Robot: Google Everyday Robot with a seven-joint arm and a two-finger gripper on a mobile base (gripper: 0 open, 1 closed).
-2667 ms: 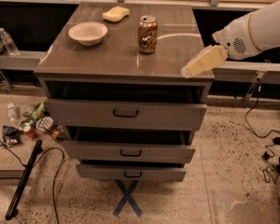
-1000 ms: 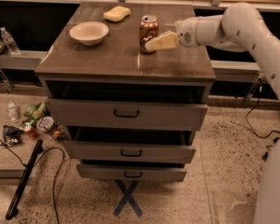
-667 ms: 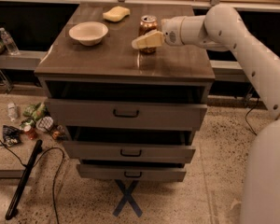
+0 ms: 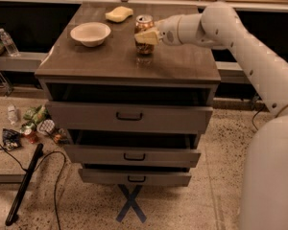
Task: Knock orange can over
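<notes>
Orange can (image 4: pixel 144 21) partly behind claw (image 4: pixel 144 37)

Light: dim and warm, falling from above onto the cabinet (image 4: pixel 110 56).
Glare: a soft sheen on the cabinet top, in front of the orange can (image 4: pixel 144 23).
Shadows: near black behind the cabinet and inside its open drawers.
Gripper (image 4: pixel 147 36): pale and brightly lit, against the can over the cabinet's front half.

orange can (image 4: pixel 144 48): glossy metal; gripper (image 4: pixel 146 36) at can: matt plastic, prob.; cabinet top (image 4: pixel 110 61): smooth, semi-gloss
</notes>
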